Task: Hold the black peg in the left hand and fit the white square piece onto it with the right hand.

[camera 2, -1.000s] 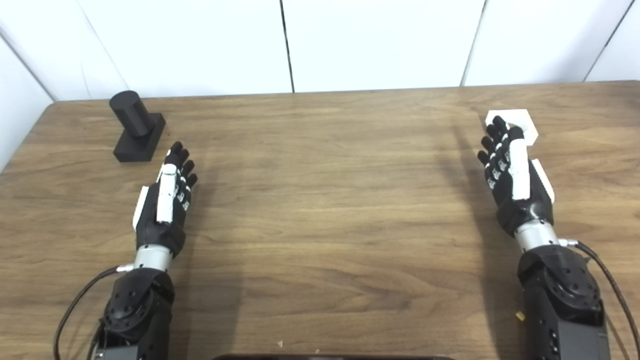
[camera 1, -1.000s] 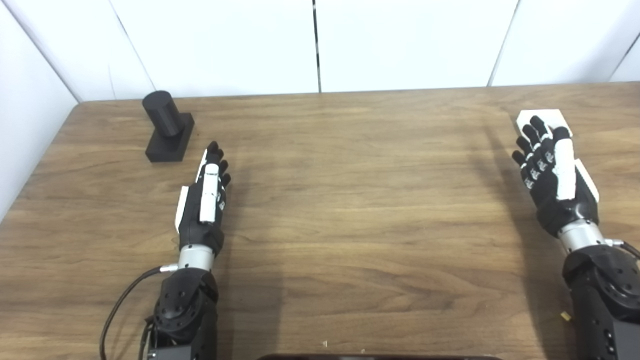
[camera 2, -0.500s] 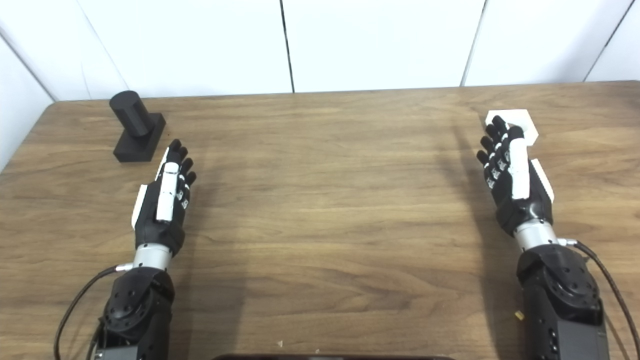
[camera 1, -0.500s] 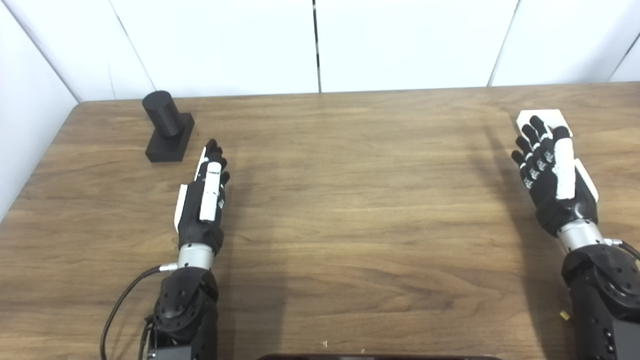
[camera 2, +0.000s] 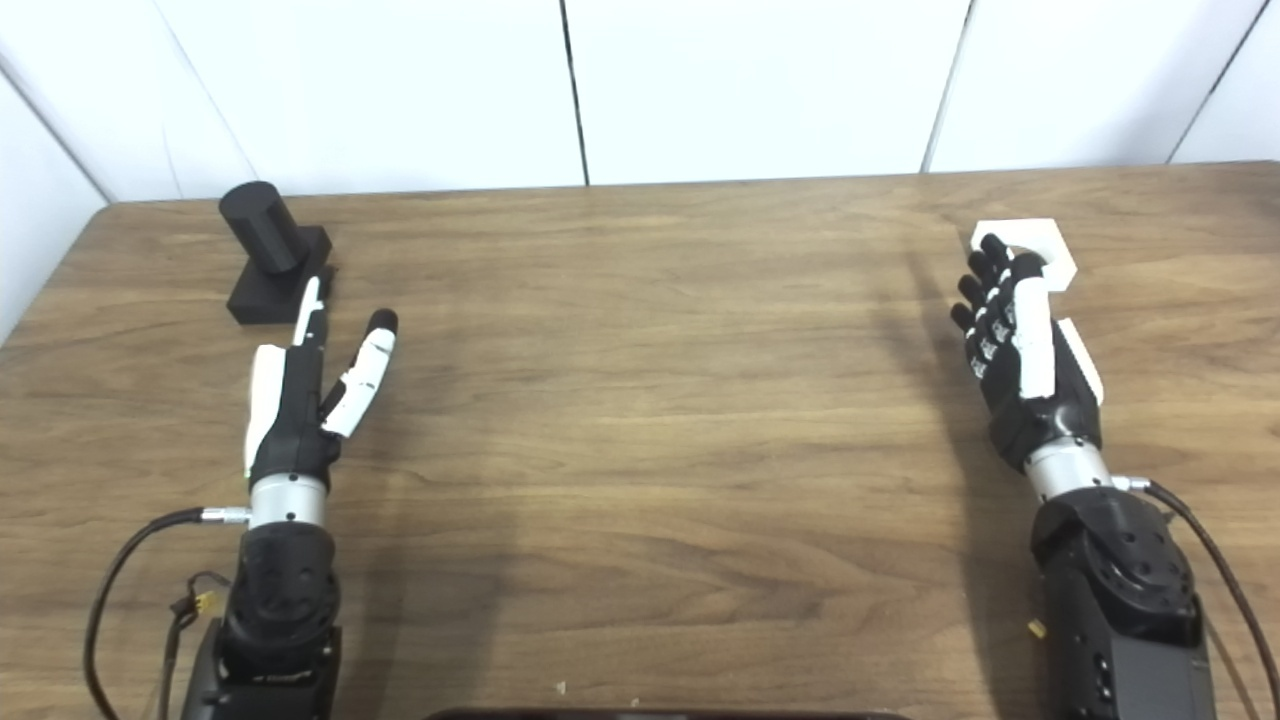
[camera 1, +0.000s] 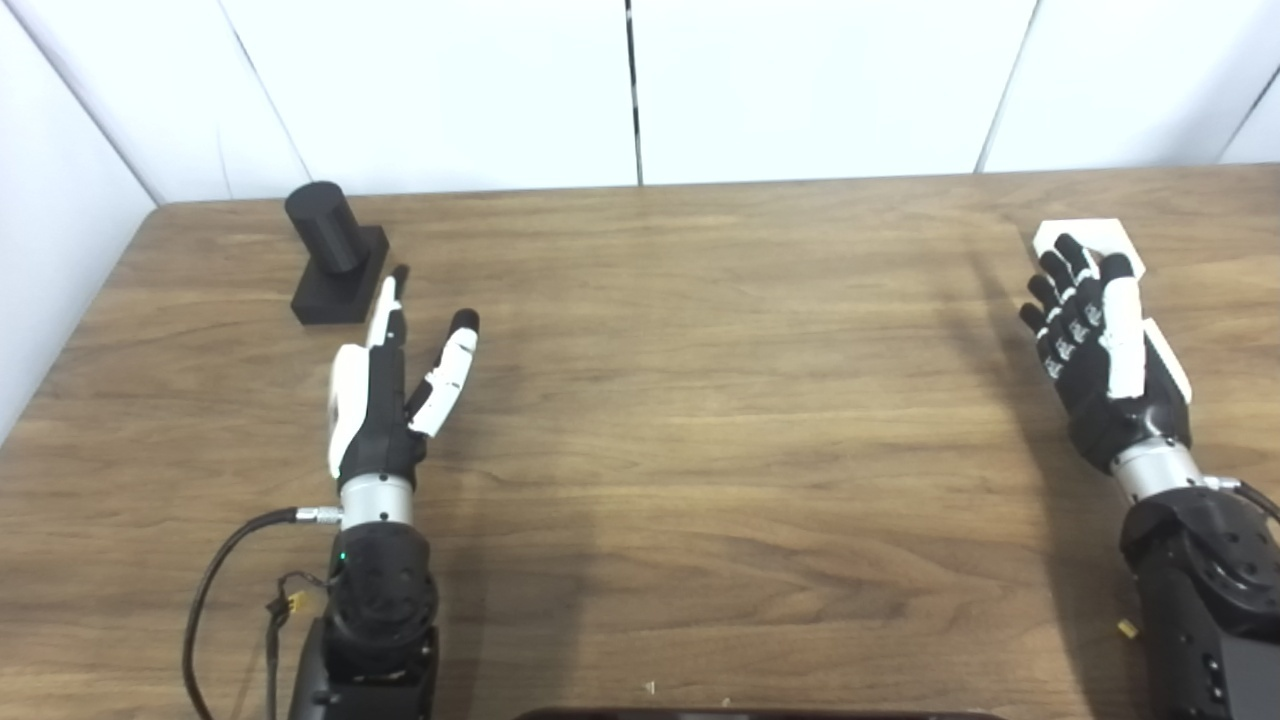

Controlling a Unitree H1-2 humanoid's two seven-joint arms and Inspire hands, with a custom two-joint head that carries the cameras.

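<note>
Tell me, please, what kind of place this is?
Probably a robot test bench, not a home: a bare wooden table closed in by plain white panels, with only a black peg and a white square piece laid out.

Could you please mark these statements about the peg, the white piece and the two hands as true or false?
1. The peg stands upright on its base near the table's far left corner. True.
2. The left hand is closed on the peg. False: it is open, thumb spread, with its fingers reaching toward the peg's base; no grasp shows.
3. The white piece lies on the table at the far right. True.
4. The right hand has lifted the white piece. False: the hand is open, its fingers in front of the piece, which lies on the table.
5. The white piece is fitted on the peg. False: they lie at opposite sides.
</note>
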